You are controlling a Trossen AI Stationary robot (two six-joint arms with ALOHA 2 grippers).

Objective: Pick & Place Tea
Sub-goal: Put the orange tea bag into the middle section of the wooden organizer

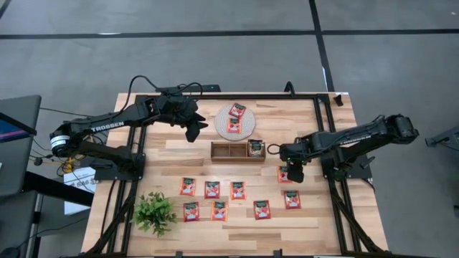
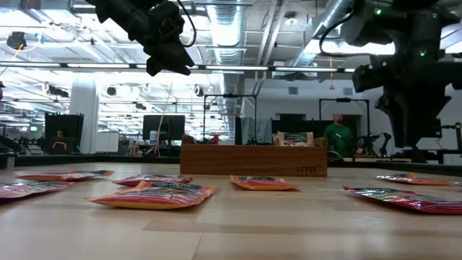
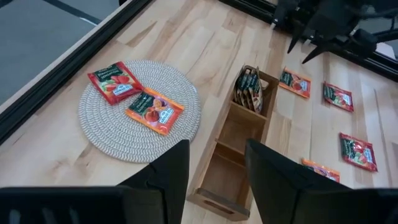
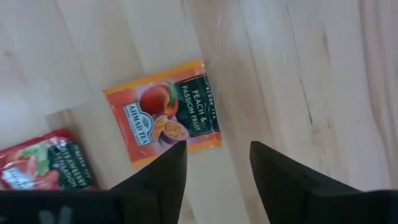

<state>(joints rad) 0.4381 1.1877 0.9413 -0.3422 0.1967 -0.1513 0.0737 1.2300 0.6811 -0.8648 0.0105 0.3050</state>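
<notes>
Nearby, potted plant point(image 1: 154, 213) (table point(image 1: 344, 215) corner)

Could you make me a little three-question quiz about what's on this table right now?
1. True or false: the round woven mat carries two tea sachets.
2. Which compartment of the wooden tray holds sachets: a) the one at the right arm's end, b) the middle, c) the one at the left arm's end?
3. What fruit names are printed on the orange sachet below the right hand?

Key: 1 true. 2 a. 3 Peach and passion fruit; the right hand hangs open over it, holding nothing.
</notes>
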